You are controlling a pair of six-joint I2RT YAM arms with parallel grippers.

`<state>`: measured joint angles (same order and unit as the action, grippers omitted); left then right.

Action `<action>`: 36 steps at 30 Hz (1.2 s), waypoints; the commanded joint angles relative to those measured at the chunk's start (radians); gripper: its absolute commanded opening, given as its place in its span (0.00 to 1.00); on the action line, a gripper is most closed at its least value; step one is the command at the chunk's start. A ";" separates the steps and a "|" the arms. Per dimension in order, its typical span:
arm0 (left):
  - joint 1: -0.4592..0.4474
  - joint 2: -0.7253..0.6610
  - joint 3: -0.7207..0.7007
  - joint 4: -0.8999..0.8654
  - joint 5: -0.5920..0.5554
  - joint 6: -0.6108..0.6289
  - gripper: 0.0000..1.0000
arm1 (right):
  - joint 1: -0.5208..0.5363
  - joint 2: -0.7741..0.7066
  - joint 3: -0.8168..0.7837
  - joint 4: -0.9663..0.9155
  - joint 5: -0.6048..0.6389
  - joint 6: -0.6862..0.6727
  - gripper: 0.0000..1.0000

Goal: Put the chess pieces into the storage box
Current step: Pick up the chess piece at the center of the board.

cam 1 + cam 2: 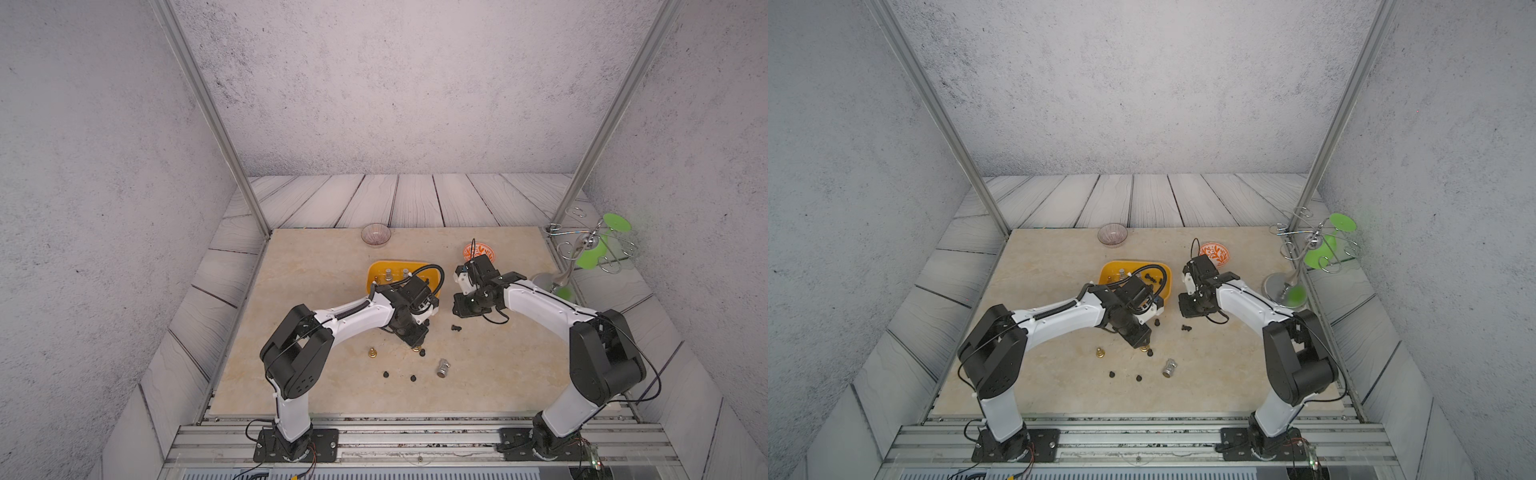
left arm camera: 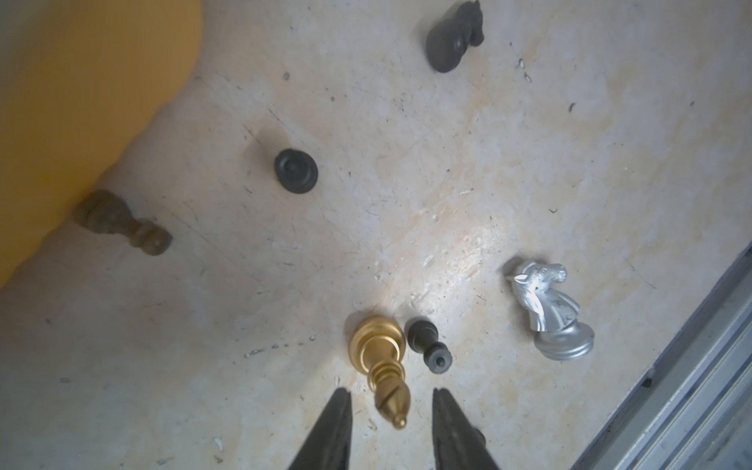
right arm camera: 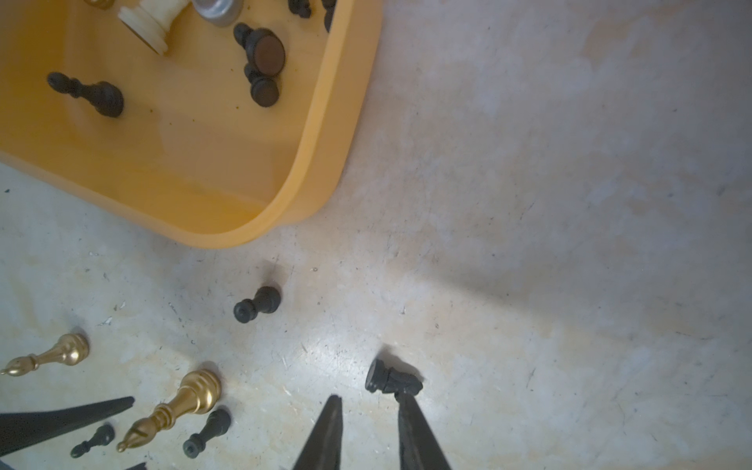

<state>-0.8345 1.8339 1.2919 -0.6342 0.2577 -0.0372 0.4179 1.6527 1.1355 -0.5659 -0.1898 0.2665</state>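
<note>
Both pairs of jaws stand spread, holding nothing. Left gripper (image 2: 388,392) brackets the tip of a gold bishop (image 2: 378,358) without touching it; right gripper (image 3: 370,401) hangs near a black knight (image 3: 392,380) on the table (image 3: 569,203). Yellow tub (image 3: 321,122) holds several black pieces (image 3: 264,53), a cream piece (image 3: 150,20) and a silver one (image 3: 217,10); other pieces sit loose on the table just outside it
</note>
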 commanded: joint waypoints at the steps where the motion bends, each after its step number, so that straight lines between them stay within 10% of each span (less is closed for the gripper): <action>1: -0.007 0.013 0.023 -0.018 0.008 0.025 0.35 | -0.006 -0.043 -0.016 0.000 -0.004 0.020 0.26; 36: 0.087 -0.085 0.201 -0.114 -0.193 0.066 0.07 | -0.030 -0.072 -0.019 -0.022 0.010 0.007 0.26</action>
<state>-0.7834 1.7813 1.4330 -0.7208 0.1066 -0.0082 0.3920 1.6272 1.1160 -0.5671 -0.1883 0.2768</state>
